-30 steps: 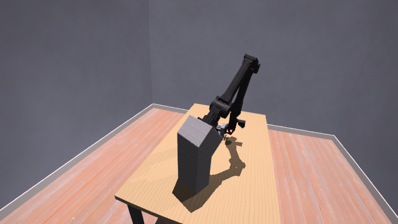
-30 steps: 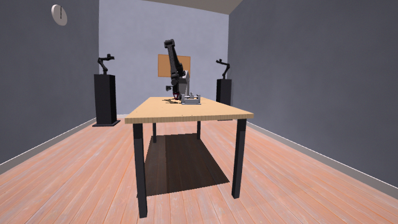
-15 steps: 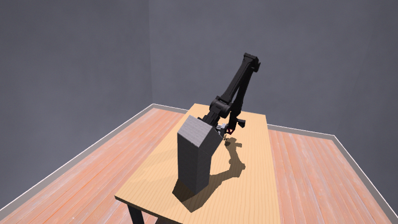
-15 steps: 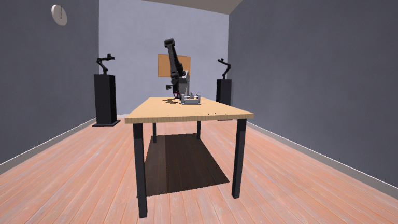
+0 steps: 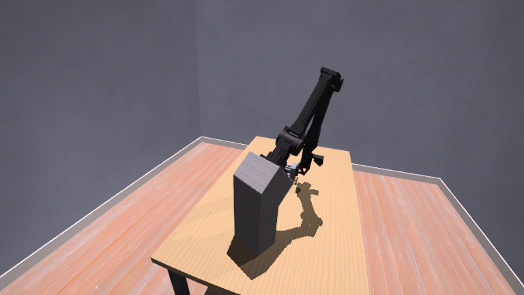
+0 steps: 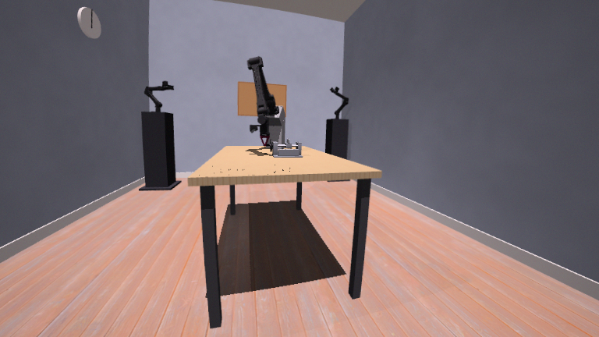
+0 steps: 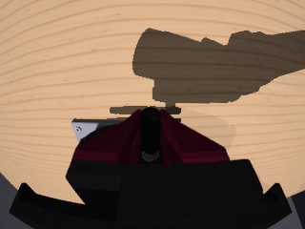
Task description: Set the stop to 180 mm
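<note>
A small grey stop fixture (image 6: 287, 150) with rails and a slide sits on the wooden table, next to a tall grey housing (image 5: 258, 203). My gripper (image 6: 264, 140) is at the fixture's left end, pointing down. In the wrist view the dark red fingers are shut on a dark handwheel handle (image 7: 151, 133), with a corner of the grey fixture (image 7: 84, 129) showing at the left. In the top view the gripper (image 5: 299, 169) is in plain sight just right of the housing. I cannot read the scale.
The tall grey housing blocks most of the fixture in the top view. The arm's shadow (image 7: 210, 67) falls on the table beyond the gripper. Two other arms on black pedestals (image 6: 157, 147) (image 6: 337, 136) stand off the table by the far wall.
</note>
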`<act>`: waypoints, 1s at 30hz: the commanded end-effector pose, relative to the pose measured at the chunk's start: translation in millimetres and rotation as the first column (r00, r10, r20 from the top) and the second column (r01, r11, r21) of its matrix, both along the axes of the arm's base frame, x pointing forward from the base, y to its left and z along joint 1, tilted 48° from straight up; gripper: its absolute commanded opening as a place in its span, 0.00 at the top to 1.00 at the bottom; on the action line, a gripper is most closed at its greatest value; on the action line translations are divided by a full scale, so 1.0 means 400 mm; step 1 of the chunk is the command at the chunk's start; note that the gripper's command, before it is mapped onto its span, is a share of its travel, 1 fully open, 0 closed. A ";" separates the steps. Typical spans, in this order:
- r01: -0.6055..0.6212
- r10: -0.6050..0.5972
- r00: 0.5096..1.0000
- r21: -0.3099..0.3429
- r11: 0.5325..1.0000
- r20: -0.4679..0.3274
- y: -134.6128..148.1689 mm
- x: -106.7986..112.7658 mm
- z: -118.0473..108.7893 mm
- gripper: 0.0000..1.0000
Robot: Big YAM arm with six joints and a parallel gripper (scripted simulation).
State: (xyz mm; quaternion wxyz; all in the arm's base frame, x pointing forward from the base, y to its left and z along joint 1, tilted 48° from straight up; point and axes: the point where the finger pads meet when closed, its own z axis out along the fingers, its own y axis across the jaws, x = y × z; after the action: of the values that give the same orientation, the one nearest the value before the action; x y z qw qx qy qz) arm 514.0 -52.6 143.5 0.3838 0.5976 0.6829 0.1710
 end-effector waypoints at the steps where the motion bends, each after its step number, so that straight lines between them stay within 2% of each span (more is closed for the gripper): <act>1: 0.015 -0.015 1.000 0.000 1.000 -0.010 0.002 -0.032 0.018 0.94; 8: 0.007 -0.007 1.000 0.000 1.000 -0.002 0.023 -0.035 0.059 0.94; 20: 0.007 -0.007 1.000 0.001 1.000 -0.003 0.030 -0.038 0.078 0.94; 23: 0.007 -0.007 1.000 0.001 1.000 0.017 0.035 -0.024 0.119 0.94; 30: 0.005 -0.005 1.000 0.000 1.000 0.001 0.040 -0.037 0.113 0.94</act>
State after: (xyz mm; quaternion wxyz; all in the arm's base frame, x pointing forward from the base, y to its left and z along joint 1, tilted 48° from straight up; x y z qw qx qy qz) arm 504.3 -45.2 164.8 0.3755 0.6035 0.6853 0.1584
